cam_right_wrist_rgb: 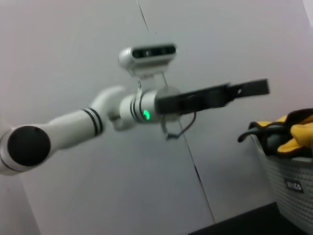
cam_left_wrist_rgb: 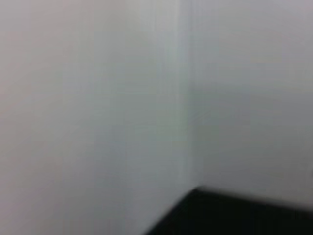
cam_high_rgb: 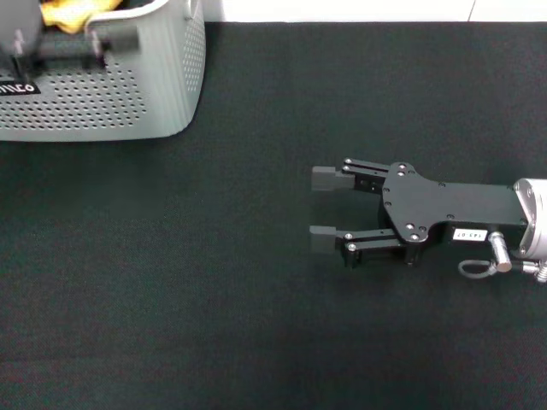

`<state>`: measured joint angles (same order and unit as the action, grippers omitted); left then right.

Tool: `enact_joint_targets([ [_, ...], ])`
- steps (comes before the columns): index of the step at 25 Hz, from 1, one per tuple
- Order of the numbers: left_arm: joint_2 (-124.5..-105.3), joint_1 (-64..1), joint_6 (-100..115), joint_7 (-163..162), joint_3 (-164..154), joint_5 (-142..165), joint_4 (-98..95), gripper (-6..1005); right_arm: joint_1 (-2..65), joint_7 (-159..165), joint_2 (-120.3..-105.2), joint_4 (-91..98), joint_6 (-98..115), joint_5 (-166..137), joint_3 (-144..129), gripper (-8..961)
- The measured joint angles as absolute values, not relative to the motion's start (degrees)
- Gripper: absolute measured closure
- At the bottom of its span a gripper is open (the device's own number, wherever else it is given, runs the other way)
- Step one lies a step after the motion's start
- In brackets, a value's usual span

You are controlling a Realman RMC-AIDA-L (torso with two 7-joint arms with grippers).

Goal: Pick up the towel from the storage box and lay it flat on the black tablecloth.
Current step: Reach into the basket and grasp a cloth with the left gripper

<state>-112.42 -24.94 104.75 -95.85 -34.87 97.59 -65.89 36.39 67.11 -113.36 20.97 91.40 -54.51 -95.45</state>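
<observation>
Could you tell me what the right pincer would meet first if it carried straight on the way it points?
Likely nothing: the right pincer, open, points left across bare tablecloth; the box sits farther back, off its line.

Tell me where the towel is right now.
The towel lies bunched inside the storage box, at the head view's far left corner, with the left gripper above the box.
</observation>
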Motion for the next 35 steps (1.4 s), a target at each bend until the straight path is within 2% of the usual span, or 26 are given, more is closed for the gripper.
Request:
enact_joint_targets([
  [2,-113.13,-24.8,99.1,-98.4,-34.6,101.9,-73.4,197,35.9,66.6,-113.48,20.9,91.3,-54.5,-95.5,100],
  [8,-118.48,-25.1,82.4,-101.9,-34.8,123.5,-94.2,214,34.2,65.6,-114.26,20.8,89.8,-54.5,-95.4,104],
  [10,-119.46,-25.9,79.3,-102.9,-35.5,129.5,-97.0,219,33.9,65.4,-114.56,20.8,89.1,-54.5,-95.4,105],
  [13,-119.47,-26.9,76.1,-104.8,-37.2,135.5,-97.4,310,33.5,65.0,-114.88,20.8,88.4,-54.5,-95.4,107],
  [25,-119.69,-30.5,69.2,-105.9,-40.9,147.9,-88.4,320,33.1,64.9,-115.13,20.8,86.9,-54.5,-95.7,115],
  [35,-119.75,-30.4,66.5,-106.1,-41.2,148.3,-87.3,335,32.9,64.8,-115.31,20.2,86.7,-54.5,-95.8,121],
])
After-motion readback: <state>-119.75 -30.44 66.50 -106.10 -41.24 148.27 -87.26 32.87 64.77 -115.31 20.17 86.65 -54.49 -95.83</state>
